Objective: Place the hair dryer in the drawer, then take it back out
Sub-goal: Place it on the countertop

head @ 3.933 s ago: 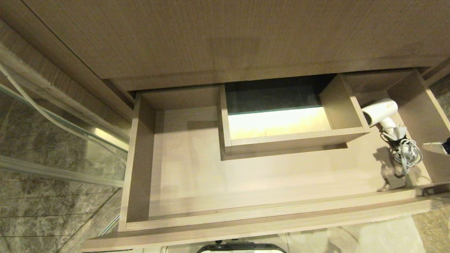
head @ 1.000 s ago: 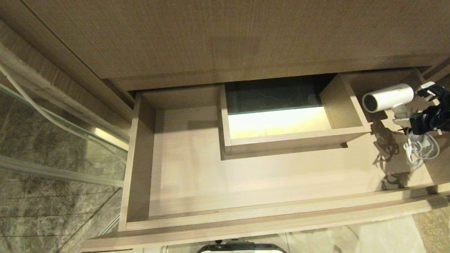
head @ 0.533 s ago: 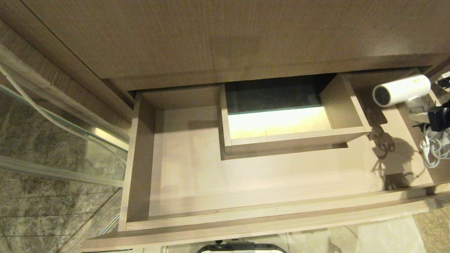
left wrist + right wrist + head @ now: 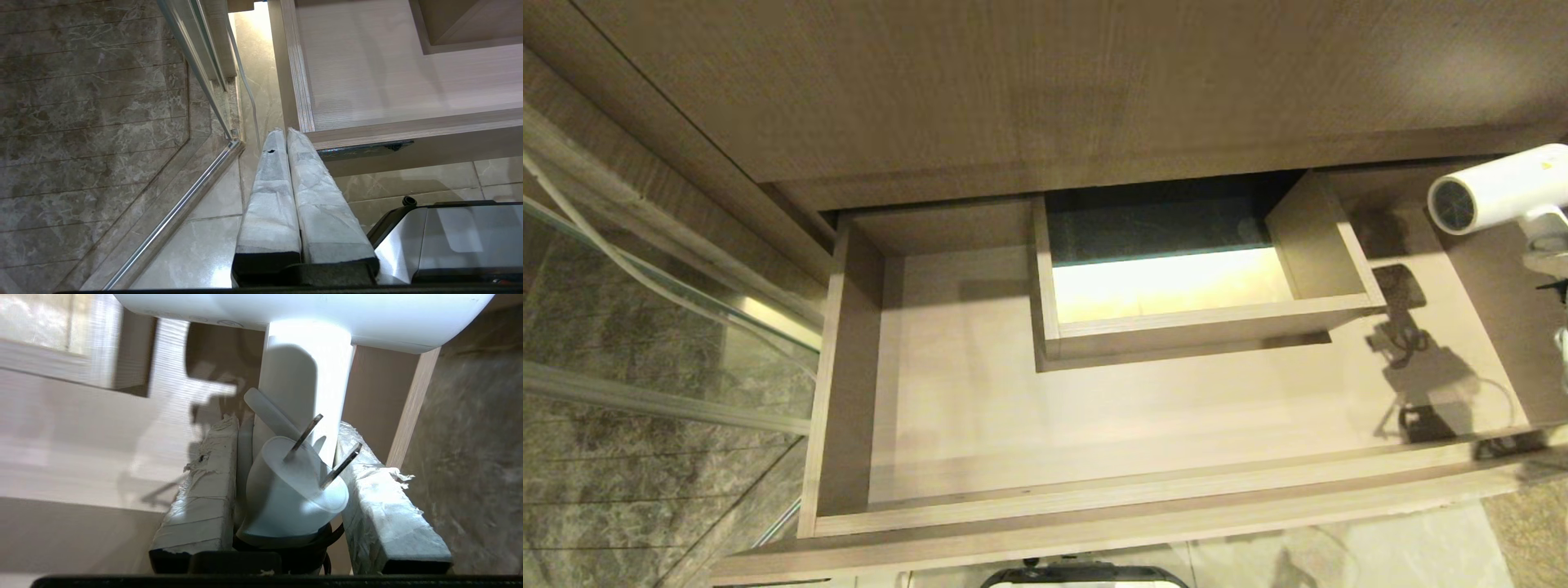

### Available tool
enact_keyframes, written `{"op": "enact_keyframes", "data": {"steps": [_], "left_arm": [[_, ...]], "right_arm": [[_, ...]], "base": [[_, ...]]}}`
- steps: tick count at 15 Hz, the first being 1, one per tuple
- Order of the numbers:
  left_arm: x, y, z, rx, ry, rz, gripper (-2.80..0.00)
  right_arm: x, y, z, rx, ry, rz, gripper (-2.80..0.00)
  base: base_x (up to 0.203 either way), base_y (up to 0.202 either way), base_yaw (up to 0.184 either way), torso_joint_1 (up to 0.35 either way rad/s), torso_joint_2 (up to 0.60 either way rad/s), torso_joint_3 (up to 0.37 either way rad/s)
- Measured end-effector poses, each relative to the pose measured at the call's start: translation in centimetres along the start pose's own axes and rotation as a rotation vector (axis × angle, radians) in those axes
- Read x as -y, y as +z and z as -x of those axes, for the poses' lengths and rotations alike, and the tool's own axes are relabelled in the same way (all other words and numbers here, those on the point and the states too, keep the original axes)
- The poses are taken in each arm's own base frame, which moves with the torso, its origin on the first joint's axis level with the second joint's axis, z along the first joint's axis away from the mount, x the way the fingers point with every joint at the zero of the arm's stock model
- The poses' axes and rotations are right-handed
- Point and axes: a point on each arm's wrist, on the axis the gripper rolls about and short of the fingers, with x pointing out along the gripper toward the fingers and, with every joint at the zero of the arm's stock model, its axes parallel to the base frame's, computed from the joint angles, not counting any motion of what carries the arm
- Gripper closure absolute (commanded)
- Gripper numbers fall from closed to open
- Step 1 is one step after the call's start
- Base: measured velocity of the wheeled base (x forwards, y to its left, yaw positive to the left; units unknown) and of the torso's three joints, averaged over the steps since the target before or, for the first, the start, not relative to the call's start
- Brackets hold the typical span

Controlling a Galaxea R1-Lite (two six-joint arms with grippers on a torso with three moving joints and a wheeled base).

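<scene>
Clamped on the folding handle and plug between its padded fingers (image 4: 196,498), the right end effector (image 4: 286,490) carries the hair dryer (image 4: 1499,189) above the open drawer (image 4: 1094,425); it looks light, rigid and slippery, with loose cord dangling below.

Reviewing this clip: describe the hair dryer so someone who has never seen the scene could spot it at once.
Find the wide open wooden drawer, then look to its far right end. There the right gripper holds a small white hair dryer by its handle, above the drawer floor. It has a round dark mesh grille.
</scene>
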Motion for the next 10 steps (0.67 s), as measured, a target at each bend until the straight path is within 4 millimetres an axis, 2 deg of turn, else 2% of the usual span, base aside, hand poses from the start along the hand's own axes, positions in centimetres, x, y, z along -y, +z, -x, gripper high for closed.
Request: {"op": "enact_keyframes", "data": {"steps": [4,7,10], "left_arm": [[0.0,0.0,0.0,0.000,0.000,0.000,0.00],[0.0,0.0,0.0,0.000,-0.001,0.000,0.00],[0.0,0.0,0.0,0.000,0.000,0.000,0.00]], "right_arm": [[-2.3,0.4,4.5,0.034,-0.033,0.020,0.00],[-3.1,1.2,7.1,0.083,-0.070,0.015,0.00],[-4.6,0.5,8.9,0.094,-0.078,0.008,0.00]], "base": [[0.000,0.000,0.000,0.000,0.00,0.000],[0.000,0.000,0.000,0.000,0.00,0.000],[0.000,0.000,0.000,0.000,0.00,0.000]]}}
